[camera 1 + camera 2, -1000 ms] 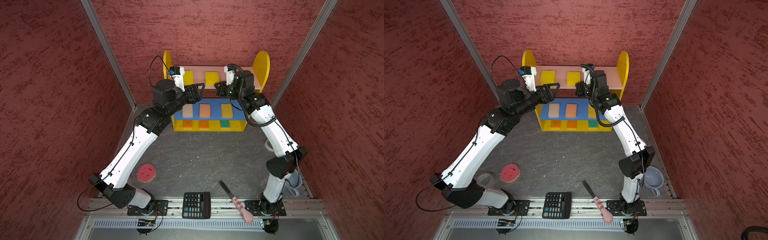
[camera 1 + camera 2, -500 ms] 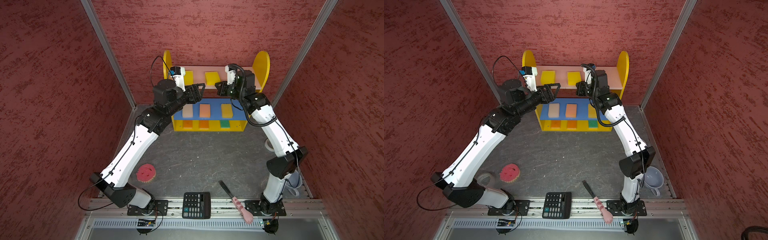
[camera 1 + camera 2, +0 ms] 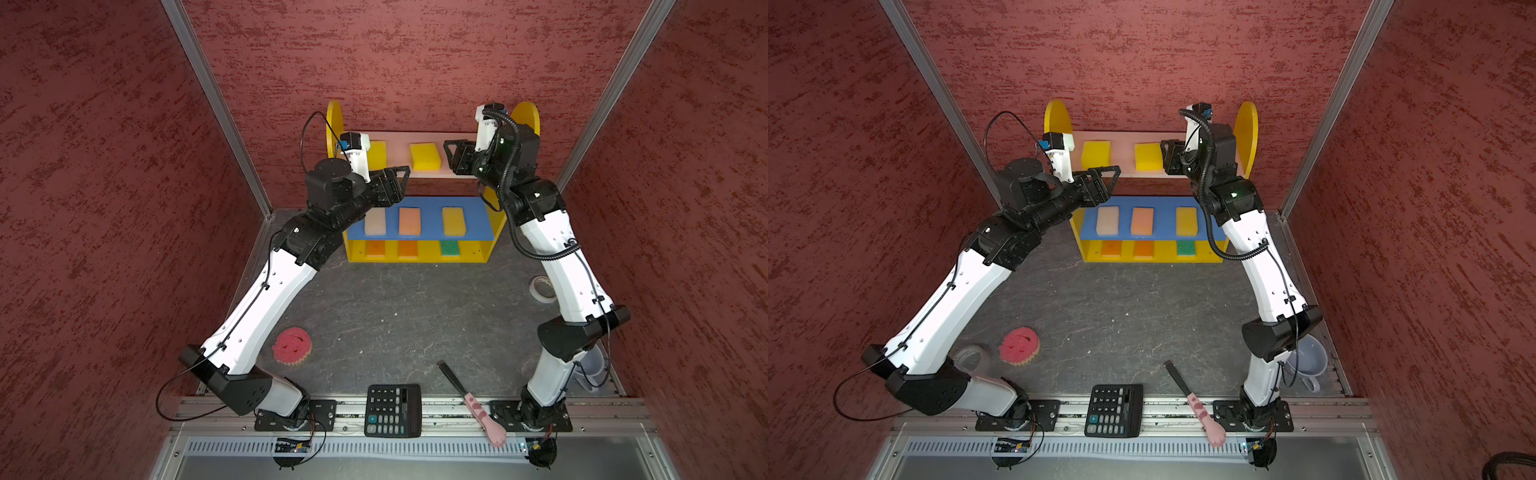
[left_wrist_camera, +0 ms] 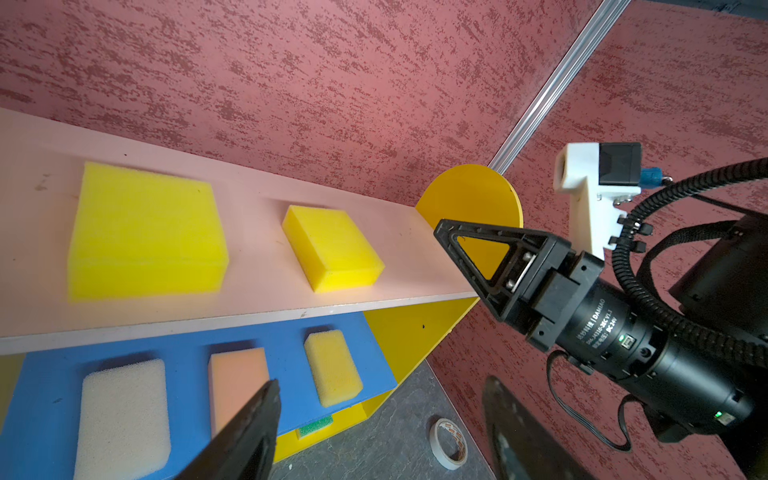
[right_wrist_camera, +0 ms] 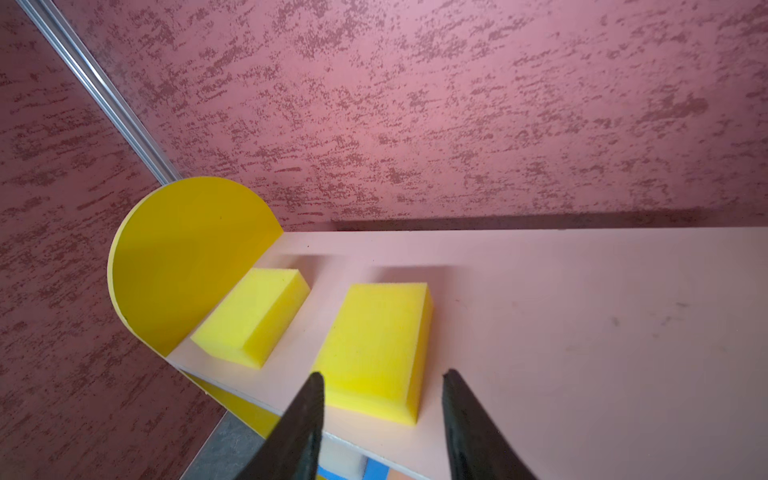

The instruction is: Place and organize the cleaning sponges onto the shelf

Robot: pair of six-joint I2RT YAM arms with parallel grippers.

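Our right pincer [image 5: 382, 378] stands parted and empty, just short of a yellow sponge [image 5: 374, 332] on the shelf's [image 5: 582, 311] top board. Our left pincer [image 4: 382, 380] gapes wide before the shelf. Only the top views show the round pink sponge [image 3: 291, 345] on the desk [image 3: 395, 311], well in front of the shelf.

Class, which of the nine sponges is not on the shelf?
The round pink scalloped foam sponge: it lies on the dark tabletop, while the eight rectangular blocks sit on the yellow-sided three-tier shelf.
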